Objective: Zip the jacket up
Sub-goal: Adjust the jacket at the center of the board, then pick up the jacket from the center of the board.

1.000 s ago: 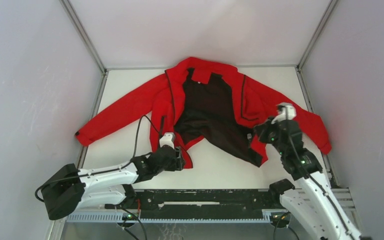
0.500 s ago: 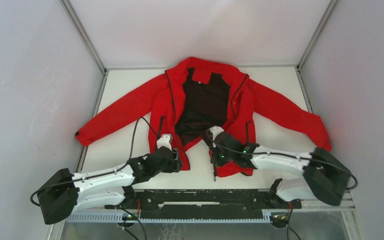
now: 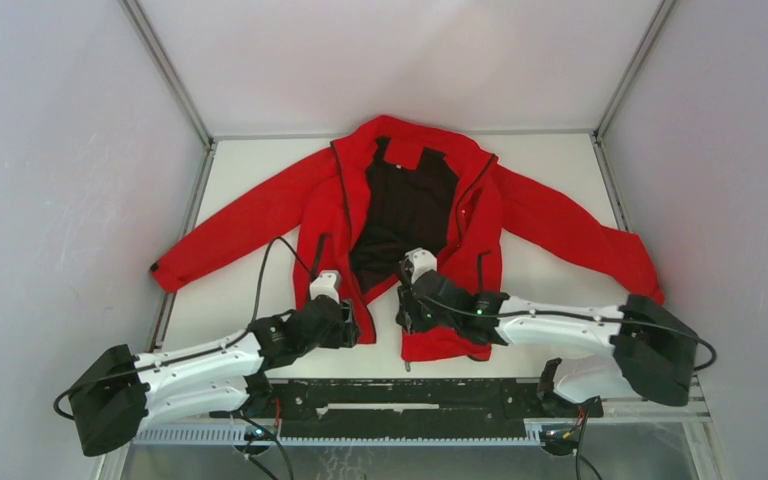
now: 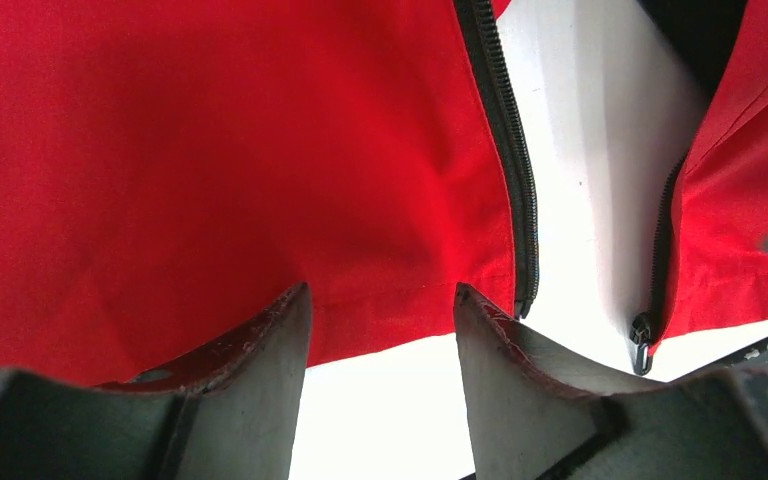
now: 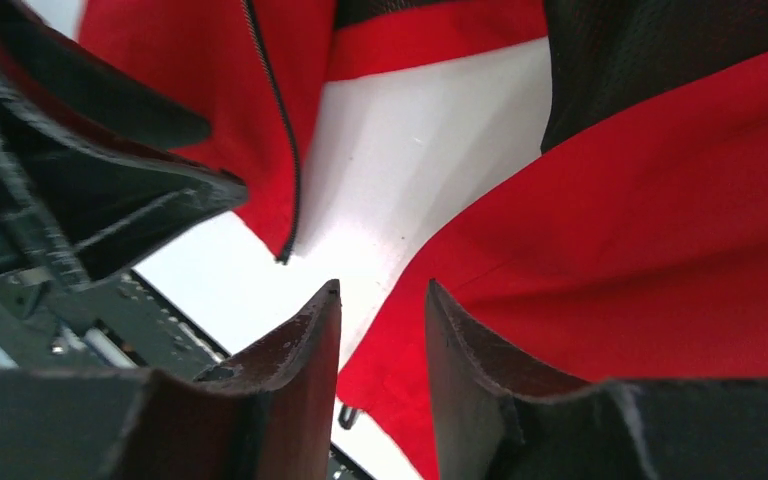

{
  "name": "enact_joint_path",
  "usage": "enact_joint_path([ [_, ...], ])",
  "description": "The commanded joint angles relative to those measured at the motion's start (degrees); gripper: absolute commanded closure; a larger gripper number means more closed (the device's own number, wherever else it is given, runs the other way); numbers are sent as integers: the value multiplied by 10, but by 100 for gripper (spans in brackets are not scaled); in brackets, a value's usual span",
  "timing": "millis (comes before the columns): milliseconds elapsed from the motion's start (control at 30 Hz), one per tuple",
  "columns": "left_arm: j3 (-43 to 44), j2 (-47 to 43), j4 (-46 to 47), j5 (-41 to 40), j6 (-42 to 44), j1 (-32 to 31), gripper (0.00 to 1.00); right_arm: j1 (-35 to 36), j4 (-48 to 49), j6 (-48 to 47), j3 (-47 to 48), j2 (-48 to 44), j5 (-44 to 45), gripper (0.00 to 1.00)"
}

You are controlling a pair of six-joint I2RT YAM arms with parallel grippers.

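Observation:
The red jacket (image 3: 290,205) lies flat on the white table (image 3: 240,300), sleeves spread, front unzipped, black lining (image 3: 405,205) showing. My left gripper (image 3: 348,325) is open and hovers over the left panel's bottom hem (image 4: 382,292), beside its dark zipper teeth (image 4: 505,150). My right gripper (image 3: 402,312) is open over the right panel's lower inner corner (image 5: 382,288). The zipper slider (image 4: 642,335) hangs at that panel's bottom; its pull shows in the right wrist view (image 5: 346,416). A strip of bare table separates the two panels.
A black rail (image 3: 410,395) runs along the table's near edge, just below the hems. The left arm's cable (image 3: 270,265) loops over the jacket's left side. Grey walls and metal posts (image 3: 165,70) enclose the table.
The right arm swung down from the right, and the right panel, earlier folded open with its lining up, now lies red side up and nearer the left panel. The left gripper barely moved.

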Motion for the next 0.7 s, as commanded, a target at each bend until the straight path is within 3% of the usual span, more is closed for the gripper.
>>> enact_joint_path([
  [0,-6,-7,-26,10,14,4,41,24,-29,41,21,-83,73,56],
  [300,-7,-27,-37,6,14,4,41,125,-129,144,21,-107,221,55],
  [667,-20,-72,-52,-15,3,4,40,194,-189,252,86,46,320,48],
])
